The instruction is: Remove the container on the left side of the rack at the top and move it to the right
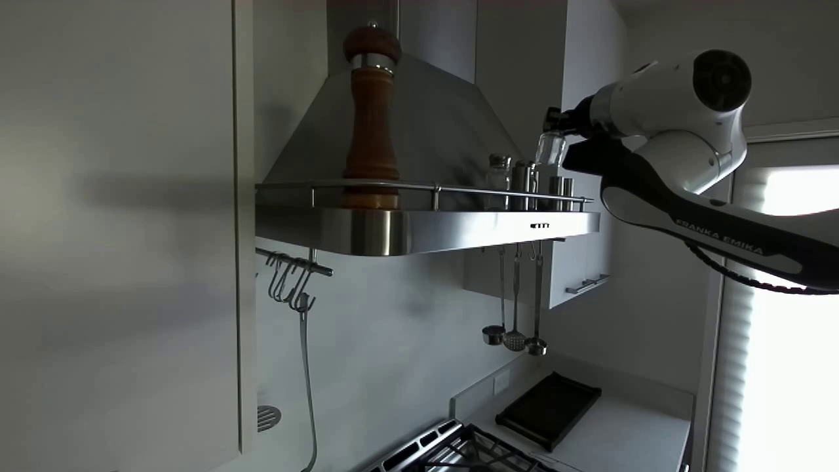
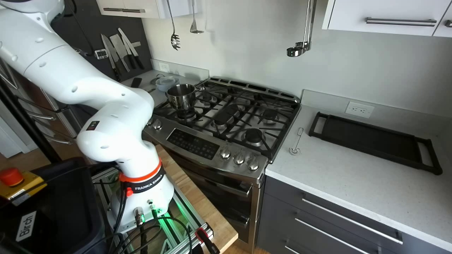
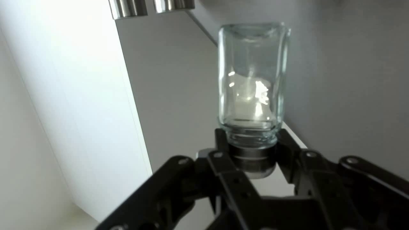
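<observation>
Presently, the gripper [image 3: 251,145] clamps the container [image 3: 254,76], a clear jar w/ metal cap [image 3: 252,165], by its cap end; this prob. leaves the base free for set-down. Container hangs approx. upright, apparently above the rack [image 1: 459,227] nr. its R end; exact pos. vs. the front edge can't be judged. Behind the rail [image 1: 472,191], toward the R end of the front edge, stand steel canisters [image 1: 556,189] and a glass shaker [image 1: 498,178]; rail presumably guards agst. falls. Pepper mill [image 1: 372,124] stands nr. the front L corner, likewise railed in. Contents: container looks partly pale w/ glare, fill level unclear; canisters opaque, contents unknown.
</observation>
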Robot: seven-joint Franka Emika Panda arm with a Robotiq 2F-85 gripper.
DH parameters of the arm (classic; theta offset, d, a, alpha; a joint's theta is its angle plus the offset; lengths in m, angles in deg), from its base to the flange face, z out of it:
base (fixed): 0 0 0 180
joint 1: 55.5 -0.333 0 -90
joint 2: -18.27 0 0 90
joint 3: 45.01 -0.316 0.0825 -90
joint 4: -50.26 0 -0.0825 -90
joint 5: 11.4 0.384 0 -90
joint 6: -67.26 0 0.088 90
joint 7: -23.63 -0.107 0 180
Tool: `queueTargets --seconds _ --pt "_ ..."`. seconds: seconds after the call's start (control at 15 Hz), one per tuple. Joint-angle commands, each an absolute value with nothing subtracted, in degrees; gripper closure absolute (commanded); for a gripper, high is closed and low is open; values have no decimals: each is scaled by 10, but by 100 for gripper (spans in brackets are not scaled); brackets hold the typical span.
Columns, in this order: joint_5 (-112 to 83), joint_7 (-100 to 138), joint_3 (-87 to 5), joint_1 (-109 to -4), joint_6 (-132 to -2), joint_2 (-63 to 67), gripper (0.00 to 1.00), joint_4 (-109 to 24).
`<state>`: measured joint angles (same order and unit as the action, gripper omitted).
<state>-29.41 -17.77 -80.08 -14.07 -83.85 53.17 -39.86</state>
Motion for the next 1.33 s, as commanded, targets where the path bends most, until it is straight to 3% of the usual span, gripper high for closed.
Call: queueTargets --seconds 0.0,1.27 --pt "-304 -175 -791 -164 -817 529 84 -403" --pt "-345 -159 -751 -249 -820 530 84 -472"
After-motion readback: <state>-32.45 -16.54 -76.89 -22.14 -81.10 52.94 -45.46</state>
